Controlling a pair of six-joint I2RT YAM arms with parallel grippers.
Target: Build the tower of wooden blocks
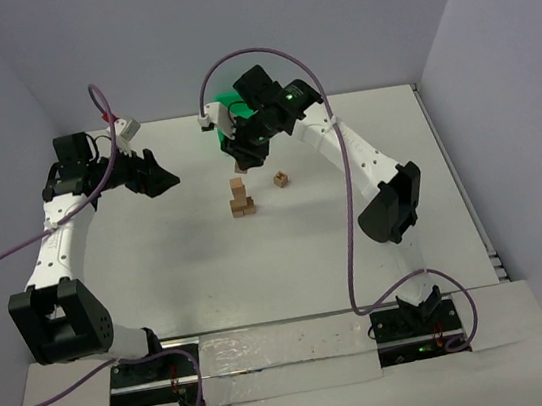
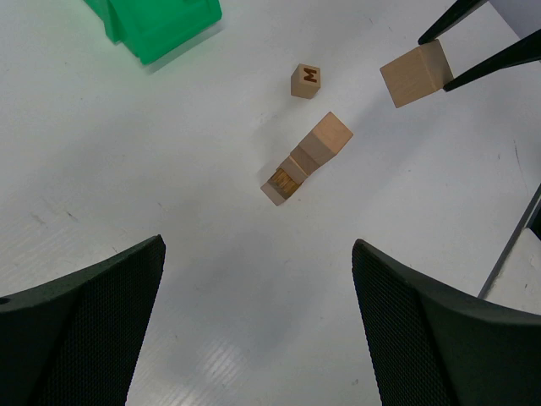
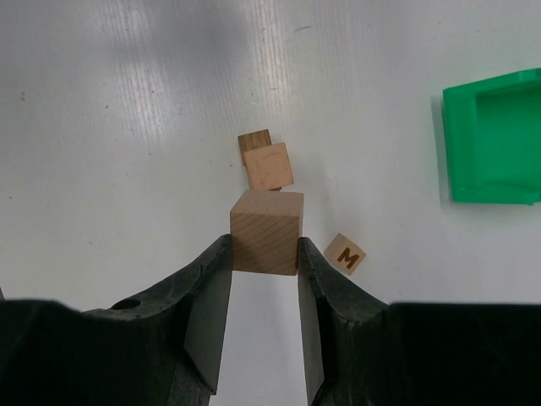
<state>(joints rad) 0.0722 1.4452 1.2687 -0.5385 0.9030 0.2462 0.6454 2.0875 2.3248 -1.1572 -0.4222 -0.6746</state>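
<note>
Between right jaws, one wood block [image 3: 265, 232]

A dark letter M [image 2: 310, 74] is showing on the upward face of a lone wood block [image 2: 303, 85] that is lying on the table [image 2: 127, 169] near the tower [image 2: 325, 139]. Dark marks on the tower's lowest cube are showing too blurred to read.
</note>
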